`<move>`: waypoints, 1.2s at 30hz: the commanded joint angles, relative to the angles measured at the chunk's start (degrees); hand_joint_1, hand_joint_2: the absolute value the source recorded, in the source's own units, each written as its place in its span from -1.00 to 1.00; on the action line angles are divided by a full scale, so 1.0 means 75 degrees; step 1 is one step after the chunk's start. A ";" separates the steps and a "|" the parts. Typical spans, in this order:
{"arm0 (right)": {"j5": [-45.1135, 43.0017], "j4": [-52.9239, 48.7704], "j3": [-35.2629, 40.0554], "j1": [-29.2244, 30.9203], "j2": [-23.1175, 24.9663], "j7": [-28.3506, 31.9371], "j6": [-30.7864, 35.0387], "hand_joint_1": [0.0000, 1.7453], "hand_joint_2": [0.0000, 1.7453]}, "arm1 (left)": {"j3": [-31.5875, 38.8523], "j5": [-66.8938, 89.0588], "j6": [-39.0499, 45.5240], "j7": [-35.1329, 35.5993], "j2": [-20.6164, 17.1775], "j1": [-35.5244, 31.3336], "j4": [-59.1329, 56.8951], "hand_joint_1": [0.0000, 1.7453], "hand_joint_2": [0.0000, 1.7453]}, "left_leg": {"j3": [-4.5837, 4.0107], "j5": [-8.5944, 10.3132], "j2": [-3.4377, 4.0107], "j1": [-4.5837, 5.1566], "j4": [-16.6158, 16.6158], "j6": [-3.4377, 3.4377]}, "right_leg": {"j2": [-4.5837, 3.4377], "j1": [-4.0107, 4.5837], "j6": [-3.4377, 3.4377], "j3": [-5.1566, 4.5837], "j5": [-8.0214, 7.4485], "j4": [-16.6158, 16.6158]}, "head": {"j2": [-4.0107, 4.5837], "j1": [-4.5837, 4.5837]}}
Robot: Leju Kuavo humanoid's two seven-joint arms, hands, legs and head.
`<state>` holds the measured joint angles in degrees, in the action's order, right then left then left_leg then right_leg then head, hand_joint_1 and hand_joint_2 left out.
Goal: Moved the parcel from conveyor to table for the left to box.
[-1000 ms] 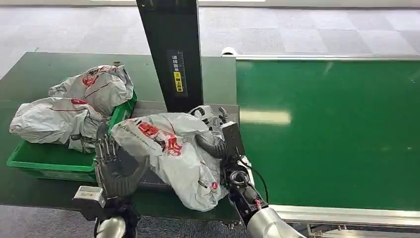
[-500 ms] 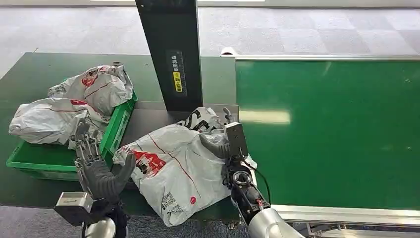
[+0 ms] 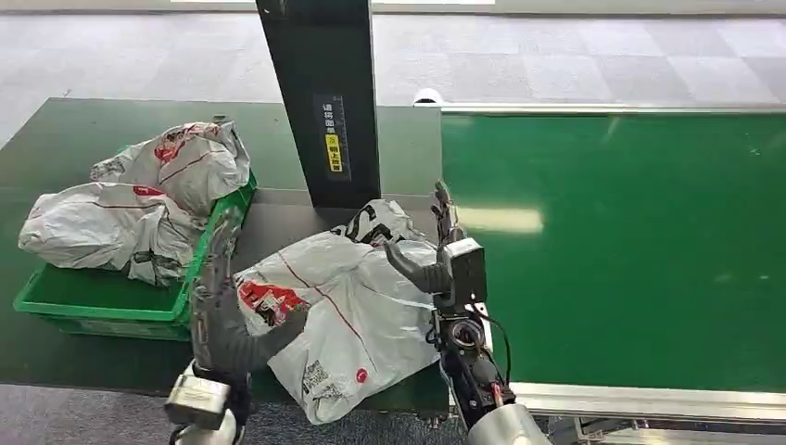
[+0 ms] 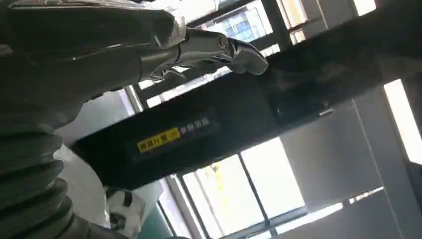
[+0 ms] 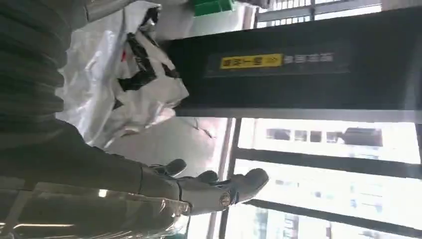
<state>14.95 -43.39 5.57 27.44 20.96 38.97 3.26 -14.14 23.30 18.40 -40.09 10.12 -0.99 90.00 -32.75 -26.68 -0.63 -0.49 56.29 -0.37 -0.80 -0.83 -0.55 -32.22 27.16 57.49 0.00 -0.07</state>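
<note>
Parcel [image 3: 343, 320] on table [image 3: 278, 218], long axis diagonal (label end toward robot)

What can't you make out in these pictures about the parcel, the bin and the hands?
- Parcel: its underside and near end hang past the table edge, head view.
- Green bin: its inside is covered by two bagged parcels.
- Left hand: motion-blurred, so contact with the parcel is unclear.
- Yellow label on the black post: text too small.

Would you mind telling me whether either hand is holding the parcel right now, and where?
Nothing is gripped. The left hand is raised open by the parcel at its left edge; the right hand stands open beside it.
</note>
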 commanded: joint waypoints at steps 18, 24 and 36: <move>-0.0135 -0.6640 -0.0663 -0.2706 -0.0809 0.0137 -0.0302 -1.00 1.00 | -0.0363 0.4513 -0.0389 0.2980 0.0891 -0.4057 -0.9474 -1.00 1.00 | 0.0002 0.0006 -0.0013 -0.0002 0.0000 0.0007 | 0.0016 0.0002 0.0001 0.0012 -0.0014 -0.0019 | 0.0000 -0.0015; -0.0135 -0.6640 -0.0663 -0.2706 -0.0809 0.0137 -0.0302 -1.00 1.00 | -0.0363 0.4513 -0.0389 0.2980 0.0891 -0.4057 -0.9474 -1.00 1.00 | 0.0026 0.0013 -0.0005 -0.0004 -0.0002 0.0009 | 0.0011 0.0004 0.0002 0.0038 -0.0020 -0.0019 | 0.0000 -0.0015; -0.0255 -0.5831 -0.1131 -0.3254 -0.0752 0.0137 -0.0473 -1.00 1.00 | -0.0037 0.5069 0.0068 0.3760 0.0549 -0.4182 -0.9704 0.96 1.00 | 0.0063 0.0026 0.0010 -0.0010 -0.0027 0.0007 | 0.0001 0.0011 0.0004 0.0080 -0.0038 -0.0045 | 0.0000 -0.0017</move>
<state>16.04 -92.50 1.25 6.65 16.39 40.02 0.39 -17.38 59.23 17.29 -14.17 17.81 -32.15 23.41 -32.32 -26.62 -0.76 -0.50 56.33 -0.30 -0.73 -0.83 -0.59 -31.63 27.07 57.45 0.00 -0.20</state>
